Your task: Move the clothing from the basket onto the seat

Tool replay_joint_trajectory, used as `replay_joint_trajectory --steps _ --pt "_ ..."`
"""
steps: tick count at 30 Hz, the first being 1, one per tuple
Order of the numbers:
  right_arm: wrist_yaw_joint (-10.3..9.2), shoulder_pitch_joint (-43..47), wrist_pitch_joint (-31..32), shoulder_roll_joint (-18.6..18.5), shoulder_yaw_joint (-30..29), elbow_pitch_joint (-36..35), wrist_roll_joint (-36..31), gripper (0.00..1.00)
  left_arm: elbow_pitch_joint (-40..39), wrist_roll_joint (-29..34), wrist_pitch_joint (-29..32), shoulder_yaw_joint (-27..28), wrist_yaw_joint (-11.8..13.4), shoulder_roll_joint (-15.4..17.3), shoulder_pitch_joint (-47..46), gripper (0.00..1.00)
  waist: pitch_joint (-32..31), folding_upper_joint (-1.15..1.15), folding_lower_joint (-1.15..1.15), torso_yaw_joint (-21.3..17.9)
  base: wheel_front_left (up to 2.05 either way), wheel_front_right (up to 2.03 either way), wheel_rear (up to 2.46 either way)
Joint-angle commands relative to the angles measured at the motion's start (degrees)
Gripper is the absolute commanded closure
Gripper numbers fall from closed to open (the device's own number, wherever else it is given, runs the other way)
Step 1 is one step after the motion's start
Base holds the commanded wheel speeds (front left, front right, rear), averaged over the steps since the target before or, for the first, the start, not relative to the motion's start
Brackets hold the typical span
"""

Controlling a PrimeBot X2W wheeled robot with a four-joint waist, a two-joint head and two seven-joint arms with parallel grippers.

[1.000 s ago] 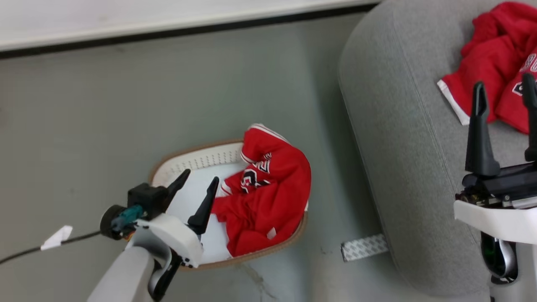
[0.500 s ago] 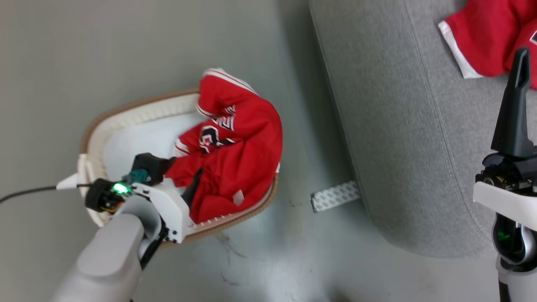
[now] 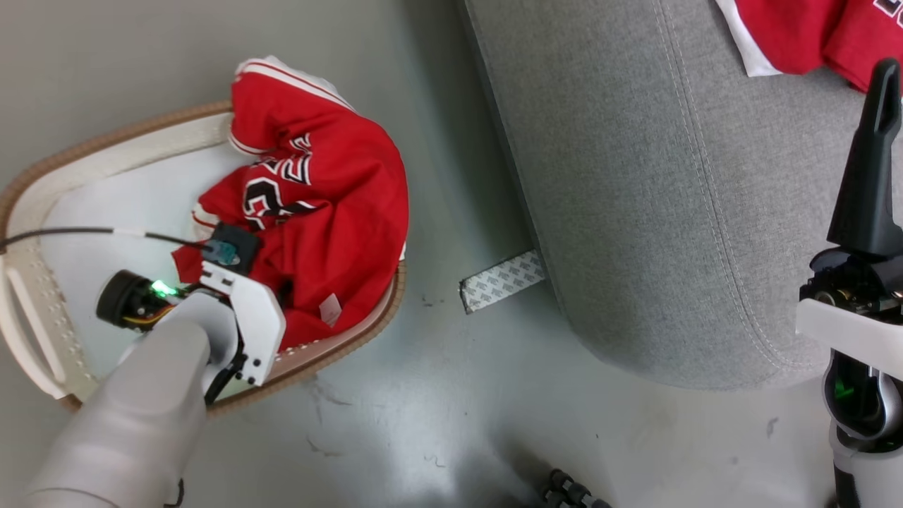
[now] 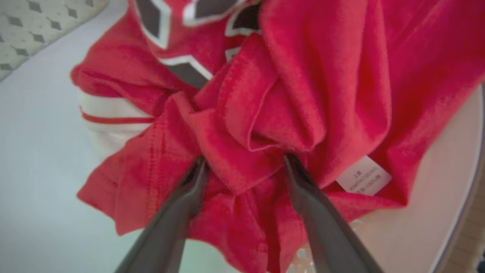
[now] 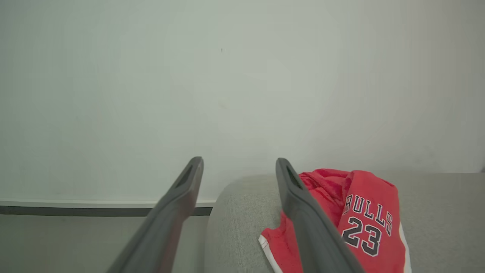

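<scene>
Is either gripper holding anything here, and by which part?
Nothing held: left gripper straddles a fold of the red garment, jaws open; right gripper open, empty.

Grey forearm [image 3: 134, 416], white wrist [image 3: 254, 321], black cable [image 3: 70, 231].

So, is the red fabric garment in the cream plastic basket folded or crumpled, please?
Crumpled: the red fabric garment lies bunched in loose folds, partly draped over the cream plastic basket rim.

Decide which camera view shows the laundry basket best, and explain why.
The head view: the basket appears nearly whole, with brown rim, perforated wall, side handle and the clothing heaped at one end. The left wrist view catches a corner of its wall and white bottom. The right wrist view faces the seat.
</scene>
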Motion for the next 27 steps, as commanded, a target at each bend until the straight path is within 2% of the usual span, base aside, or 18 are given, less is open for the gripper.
replay_joint_trajectory --steps 1,9,18,19,20,21,27 --pt "-0.15 1.01 0.04 0.21 -0.37 -0.33 0.73 0.00 0.81 0.20 0.76 -0.59 0.09 0.13 -1.10 0.00 0.68 0.00 -0.01 -0.49 0.00 0.00 0.00" --pt "-0.15 3.01 0.04 0.21 -1.04 -0.92 1.59 0.00 5.57 1.00 7.56 -6.69 0.09 -1.35 -4.50 0.00 1.87 0.00 -0.01 -0.34 0.00 0.00 0.00" --pt "-0.15 2.73 0.04 0.20 -0.01 -1.46 1.49 0.00 3.54 -4.02 8.64 -14.88 0.08 1.30 -5.35 0.00 3.74 0.00 -0.01 0.32 0.00 0.00 0.00" --pt "-0.15 2.63 0.04 0.19 0.09 -1.34 1.47 0.00 3.25 -4.98 8.73 -15.61 0.08 1.62 -5.44 0.15 3.81 0.00 -0.01 0.35 0.00 0.00 0.00" --pt "-0.15 2.51 0.04 0.19 0.18 -1.22 1.41 0.00 2.62 -6.10 8.22 -16.37 0.08 1.86 -5.55 0.76 3.88 0.00 -0.01 0.37 0.00 0.00 0.00" --pt "-0.15 2.39 0.04 0.19 0.23 -1.13 1.37 0.00 1.83 -7.03 7.31 -16.82 0.07 2.16 -5.73 1.00 3.94 0.00 -0.01 0.38 0.00 0.00 0.00" --pt "-0.15 1.12 0.04 0.19 0.89 -0.25 1.06 0.00 -0.51 -11.63 4.04 -20.88 0.08 3.80 -6.87 1.00 3.29 0.00 -0.01 0.10 0.00 0.00 0.00"
